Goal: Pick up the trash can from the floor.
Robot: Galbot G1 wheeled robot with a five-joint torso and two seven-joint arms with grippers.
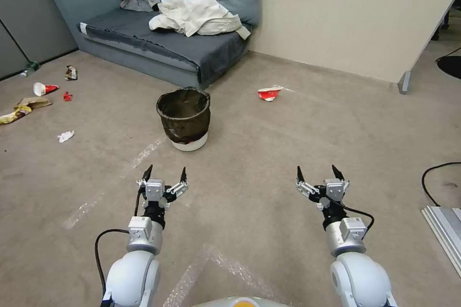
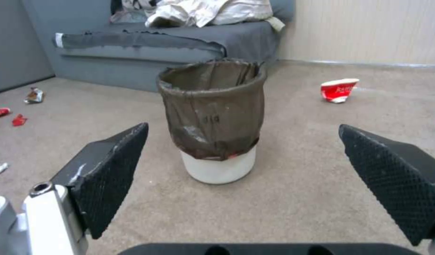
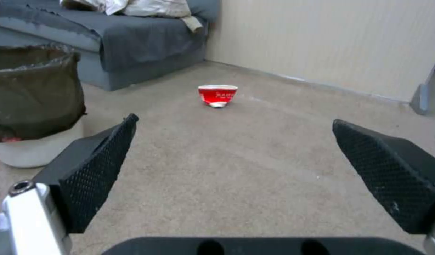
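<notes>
Ahead, we see the trash can (image 1: 184,118) upright on the floor (image 1: 269,153) by the sofa (image 1: 158,33), dark bag folded over its rim, white base showing. Our left end effector (image 1: 165,173) and right end effector (image 1: 318,172) hover released, short of it.

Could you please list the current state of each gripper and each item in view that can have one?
Trash can: upright on the floor, bag-lined, not held.
Left gripper: open, holding nothing, short of the trash can.
Right gripper: open, holding nothing, above bare floor.
Red-and-white cup: crushed, lying on the floor.
Sofa: strewn with crumpled clothes.
Scattered litter: lying loose on the floor.
</notes>
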